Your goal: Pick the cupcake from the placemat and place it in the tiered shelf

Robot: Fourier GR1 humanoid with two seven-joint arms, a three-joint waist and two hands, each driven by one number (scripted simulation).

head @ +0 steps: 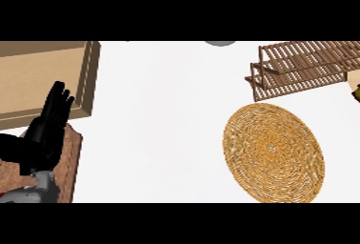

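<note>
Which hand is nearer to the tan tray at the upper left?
Left. The left hand rests, fingers up, at the lower edge of the tray; the right hand is not in view.

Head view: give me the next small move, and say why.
Probably ease the dark, cut-off shape at the right edge leftward over the shelf: the placemat bears no cupcake, the left hand rests open at left. Whether that shape is the cupcake cannot be told.
</note>
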